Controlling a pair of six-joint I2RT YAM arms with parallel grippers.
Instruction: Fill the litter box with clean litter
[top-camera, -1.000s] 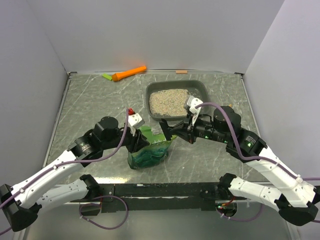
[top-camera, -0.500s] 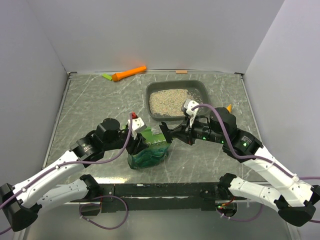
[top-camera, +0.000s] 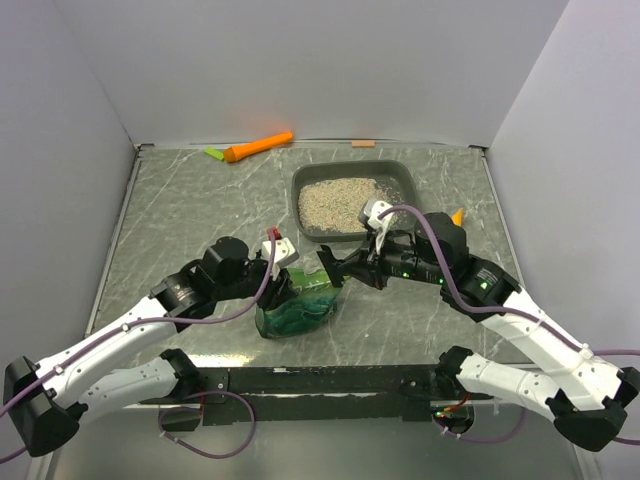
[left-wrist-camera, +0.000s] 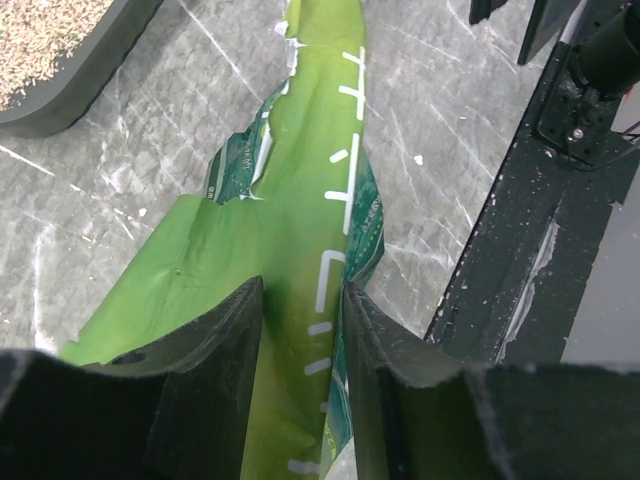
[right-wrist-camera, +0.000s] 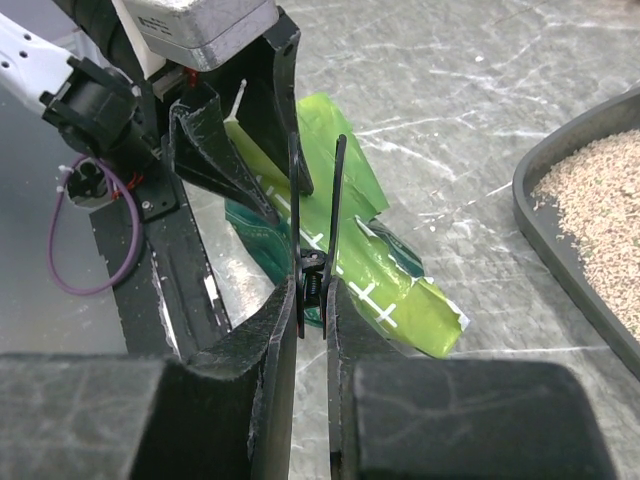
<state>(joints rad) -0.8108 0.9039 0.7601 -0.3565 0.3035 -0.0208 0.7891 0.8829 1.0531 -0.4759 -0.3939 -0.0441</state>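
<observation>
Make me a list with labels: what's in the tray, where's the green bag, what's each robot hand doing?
litter box: far right of table, sandy litter inside
green bag: standing between the arms, apart from the box
left hand: pinching the bag's top
right hand: nearly closed by the bag's top, grip unclear
orange tool: by the back wall

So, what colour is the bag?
The bag is green with white dashes; left wrist view.
</observation>
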